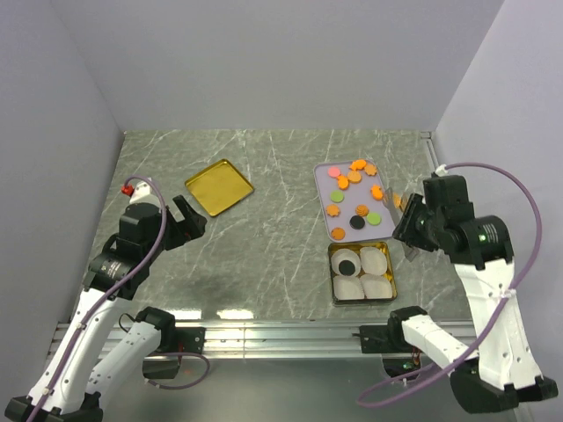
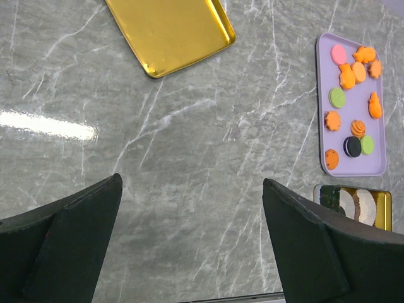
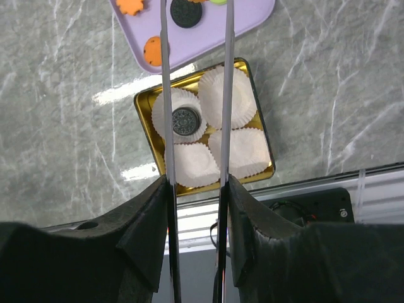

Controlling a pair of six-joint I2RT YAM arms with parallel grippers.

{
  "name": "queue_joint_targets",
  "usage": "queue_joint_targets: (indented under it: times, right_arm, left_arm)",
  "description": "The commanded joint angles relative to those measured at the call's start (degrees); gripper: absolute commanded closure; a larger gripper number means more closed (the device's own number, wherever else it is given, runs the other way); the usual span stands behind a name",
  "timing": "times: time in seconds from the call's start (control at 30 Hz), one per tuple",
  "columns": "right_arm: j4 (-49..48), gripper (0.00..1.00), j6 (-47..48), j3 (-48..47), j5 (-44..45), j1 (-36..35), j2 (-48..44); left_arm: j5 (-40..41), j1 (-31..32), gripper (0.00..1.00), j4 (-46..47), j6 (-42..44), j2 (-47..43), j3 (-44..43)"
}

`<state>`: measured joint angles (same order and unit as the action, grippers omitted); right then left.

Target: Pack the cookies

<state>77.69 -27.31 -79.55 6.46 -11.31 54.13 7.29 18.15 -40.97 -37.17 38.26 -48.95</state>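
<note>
The cookies (image 1: 354,180), mostly orange flower shapes with a few pink, green and black rounds, lie on a lilac tray (image 1: 345,204); they also show in the left wrist view (image 2: 353,72). A gold tin (image 1: 331,274) holds several white paper cups; one black cookie (image 3: 185,120) sits in the back left cup. My right gripper (image 1: 409,230) is shut on metal tongs (image 3: 165,95), whose blades stand apart over the tin and the tray's near edge with an orange cookie between them. My left gripper (image 1: 189,220) is open and empty above bare table (image 2: 189,183).
A gold lid (image 1: 218,185) lies upside down at the back left, beyond the left gripper. The tin (image 3: 144,126) sits just in front of the tray (image 3: 240,16), close to the table's near rail. Walls close in the table on three sides.
</note>
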Motion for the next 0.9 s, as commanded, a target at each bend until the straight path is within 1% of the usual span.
queue_joint_targets:
  times: [0.0, 0.1, 0.3, 0.6, 0.87]
  right_arm:
    - [3.52, 0.57, -2.74, 0.62, -0.65, 0.32, -3.41]
    - [4.48, 0.59, -4.94, 2.99, -3.9, 0.15, -4.64]
    - [4.48, 0.59, -7.93, 8.96, -7.41, 0.24, -9.21]
    - [5.1, 0.6, -8.9, 17.58, -9.8, 0.24, -15.28]
    - [5.19, 0.6, -9.6, 24.08, -9.98, 0.24, -19.67]
  left_arm:
    - [-0.35, 0.39, 0.01, 2.12, -0.36, -1.08, 0.17]
    - [-0.35, 0.48, 0.01, 2.21, -0.45, -1.35, 0.26]
    - [0.62, 0.92, 0.01, 1.86, -0.89, -2.14, 0.17]
    - [3.17, 3.29, 0.01, 0.98, -2.12, -2.75, 0.17]
    - [6.77, 7.6, 0.0, -0.86, -3.96, -3.27, -0.27]
